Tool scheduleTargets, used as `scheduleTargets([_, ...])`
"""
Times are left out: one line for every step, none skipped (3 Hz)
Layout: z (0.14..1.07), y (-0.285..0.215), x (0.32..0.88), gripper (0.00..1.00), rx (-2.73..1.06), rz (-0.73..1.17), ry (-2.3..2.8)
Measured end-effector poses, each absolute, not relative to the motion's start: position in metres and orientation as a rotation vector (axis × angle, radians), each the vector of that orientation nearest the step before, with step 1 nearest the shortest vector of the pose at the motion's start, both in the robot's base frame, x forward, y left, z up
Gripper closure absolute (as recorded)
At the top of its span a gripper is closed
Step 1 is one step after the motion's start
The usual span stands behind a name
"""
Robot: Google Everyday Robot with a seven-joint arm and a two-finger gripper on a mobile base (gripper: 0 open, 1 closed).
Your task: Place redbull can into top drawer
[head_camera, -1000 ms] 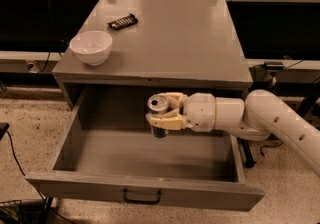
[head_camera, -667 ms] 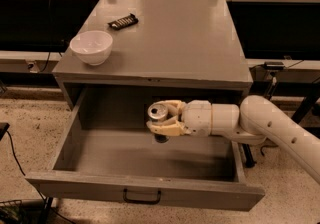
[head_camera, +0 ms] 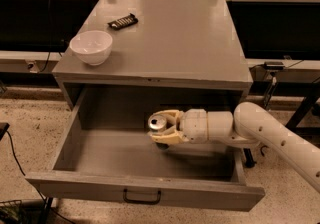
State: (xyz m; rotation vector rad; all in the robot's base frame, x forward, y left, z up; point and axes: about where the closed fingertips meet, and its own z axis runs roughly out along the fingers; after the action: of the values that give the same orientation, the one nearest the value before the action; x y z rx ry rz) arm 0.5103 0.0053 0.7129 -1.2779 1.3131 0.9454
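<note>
Grey cabinet, flat grey worktop (head_camera: 185, 38), speckled floor (head_camera: 30, 118) around it. Dark benches stand left and right of the cabinet, and a black cable (head_camera: 15, 160) trails on the floor left of the drawer. The drawer (head_camera: 200, 195) is pulled fully open under the worktop, with a small dark handle (head_camera: 142, 197) at the middle of its front panel.

On the worktop, a white bowl (head_camera: 91, 46) sits above the drawer's back left corner. A black bar (head_camera: 123, 21) lies farther back from the drawer than the bowl, apart from it.

The white arm (head_camera: 280, 140) enters over the drawer's right wall and reaches left across the inside. The gripper (head_camera: 161, 128) is inside the drawer, near the middle and slightly right of centre, nearer the back than the front panel.

The can (head_camera: 157, 122) is in the drawer's interior, being released. Its long axis is roughly upright, with the silver top facing up and the body going down toward the drawer floor. Most of the body is hidden by the gripper. Cannot tell if its base touches the drawer floor.

The fingers (head_camera: 167, 139) are opening around the can, one on the side toward the drawer's back and one on the side toward the front panel. The can sits between them at their tips, its top just above them.
</note>
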Motion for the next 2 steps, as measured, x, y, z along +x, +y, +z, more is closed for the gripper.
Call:
scheduleTargets([0.7141,0.0073,0.5097,0.52,-1.279,0.949,1.311])
scheduleTargets([0.7143,0.0093,0.5090,0.28,-1.282,0.952,1.308])
